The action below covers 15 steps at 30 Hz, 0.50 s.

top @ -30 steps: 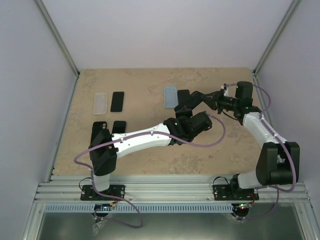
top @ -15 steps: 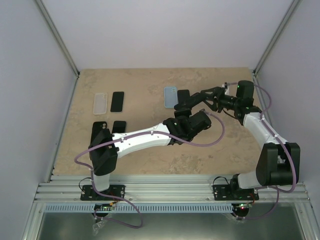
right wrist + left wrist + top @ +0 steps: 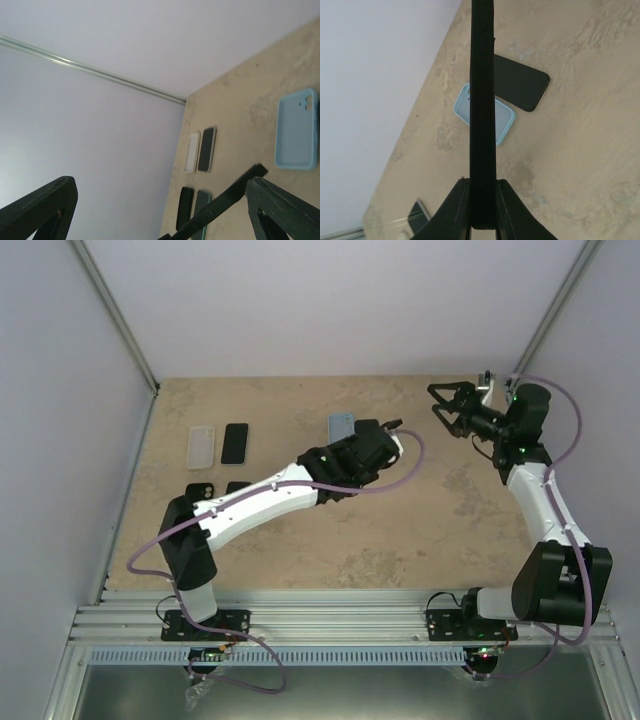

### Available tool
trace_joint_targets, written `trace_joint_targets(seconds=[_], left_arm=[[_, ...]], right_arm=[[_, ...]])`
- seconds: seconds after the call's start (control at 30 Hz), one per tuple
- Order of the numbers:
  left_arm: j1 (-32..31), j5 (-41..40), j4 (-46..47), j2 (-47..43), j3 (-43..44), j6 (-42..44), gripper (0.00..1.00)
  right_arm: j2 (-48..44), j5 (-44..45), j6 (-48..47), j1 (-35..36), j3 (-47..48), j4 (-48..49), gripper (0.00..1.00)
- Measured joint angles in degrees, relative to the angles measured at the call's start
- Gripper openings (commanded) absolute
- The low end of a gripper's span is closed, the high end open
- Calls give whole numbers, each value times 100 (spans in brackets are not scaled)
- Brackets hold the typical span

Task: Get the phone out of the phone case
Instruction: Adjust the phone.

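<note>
**Gripping a slim black slab edge-on above a blue case**

The slim black slab (image 3: 482, 100) is clamped between the two fingers of the left hand (image 3: 482, 186) and held up off the surface. It is seen only by its thin edge, so I cannot tell whether it is a bare phone or a phone in its case. The hand is closed on one end of the slab, and the rest runs straight out past the fingertips.

Below and beyond that hand, a light blue rubbery phone case (image 3: 504, 122) lies flat on the beige stone-patterned surface (image 3: 590, 165). A glossy black rectangular phone (image 3: 520, 87) lies just beside the case, on the side farther from the hand.

The right hand (image 3: 440, 408) hangs raised, well apart to the right of the left hand. Its jaws are spread wide with nothing between them.

Far to the left of the left hand, a clear plastic phone case (image 3: 201, 447) and a second black phone (image 3: 235, 443) lie side by side.
</note>
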Motion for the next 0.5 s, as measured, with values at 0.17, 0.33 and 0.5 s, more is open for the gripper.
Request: trace_joint_targets(seconds=[0.17,0.33,0.5], left_arm=[[291,647,-197,-295,142,-439,0],[649,1307,-304,-638,304,-874,0],[1338,2354,-282,-984,411,-1545,0]], right_arm=[[-15,-111,-225,-50,245,267,96],[-17,-101,-651,-52,415,267,98],[-57,-83,-955,-52,516,389,98]])
